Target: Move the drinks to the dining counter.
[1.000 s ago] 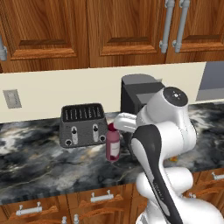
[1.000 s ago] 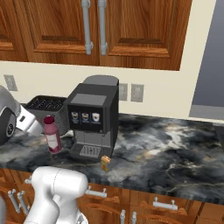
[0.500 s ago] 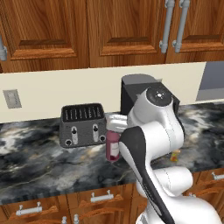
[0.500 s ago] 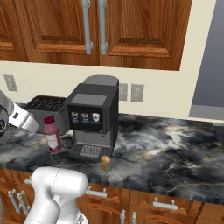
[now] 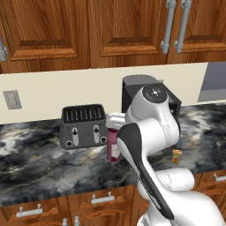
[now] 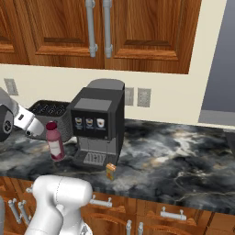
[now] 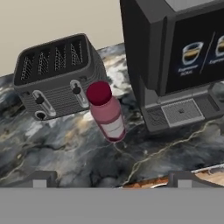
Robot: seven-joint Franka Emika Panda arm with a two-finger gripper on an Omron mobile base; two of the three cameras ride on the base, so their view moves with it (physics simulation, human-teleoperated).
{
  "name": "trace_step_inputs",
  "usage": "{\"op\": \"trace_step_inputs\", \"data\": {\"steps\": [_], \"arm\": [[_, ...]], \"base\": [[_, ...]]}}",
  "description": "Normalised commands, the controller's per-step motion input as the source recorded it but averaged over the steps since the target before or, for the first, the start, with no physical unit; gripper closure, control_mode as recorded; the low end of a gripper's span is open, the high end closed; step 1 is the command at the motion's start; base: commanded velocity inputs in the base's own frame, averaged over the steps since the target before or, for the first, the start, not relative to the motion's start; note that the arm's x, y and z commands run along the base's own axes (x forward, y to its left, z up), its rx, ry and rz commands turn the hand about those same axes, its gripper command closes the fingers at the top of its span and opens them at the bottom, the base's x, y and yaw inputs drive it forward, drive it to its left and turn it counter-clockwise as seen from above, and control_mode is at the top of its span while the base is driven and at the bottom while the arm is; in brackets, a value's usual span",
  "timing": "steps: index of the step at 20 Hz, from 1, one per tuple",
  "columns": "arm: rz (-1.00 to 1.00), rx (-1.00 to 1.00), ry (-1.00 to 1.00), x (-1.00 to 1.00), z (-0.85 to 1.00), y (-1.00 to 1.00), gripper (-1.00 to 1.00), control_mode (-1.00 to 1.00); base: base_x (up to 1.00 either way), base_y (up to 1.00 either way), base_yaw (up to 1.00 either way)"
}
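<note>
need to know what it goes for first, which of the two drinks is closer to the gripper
The maroon-pink bottle with the dark red cap, standing upright between the grey toaster and the black coffee machine. The small orange-yellow carton sits farther off, in front of the machine.

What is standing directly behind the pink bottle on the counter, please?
Behind the pink bottle stands the dark four-slot toaster, its slots and front levers visible, with the cream wall beyond. The bottle covers a bit of the toaster's lower corner. The coffee machine stands beside them.
</note>
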Motion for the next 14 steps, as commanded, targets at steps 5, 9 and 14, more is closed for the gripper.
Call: {"op": "trace_step_inputs", "data": {"steps": [5, 9, 14], "arm": [[0.0, 0.0, 0.0, 0.16, -0.1, 0.0, -1.0, -1.0], [0.0, 0.0, -0.03, 0.09, -0.02, 0.0, -1.0, -1.0], [0.0, 0.0, -0.03, 0.18, 0.0, 0.0, -1.0, -1.0]], "base": [[0.0, 0.0, 0.0], [0.0, 0.0, 0.0], [0.0, 0.0, 0.0]]}}
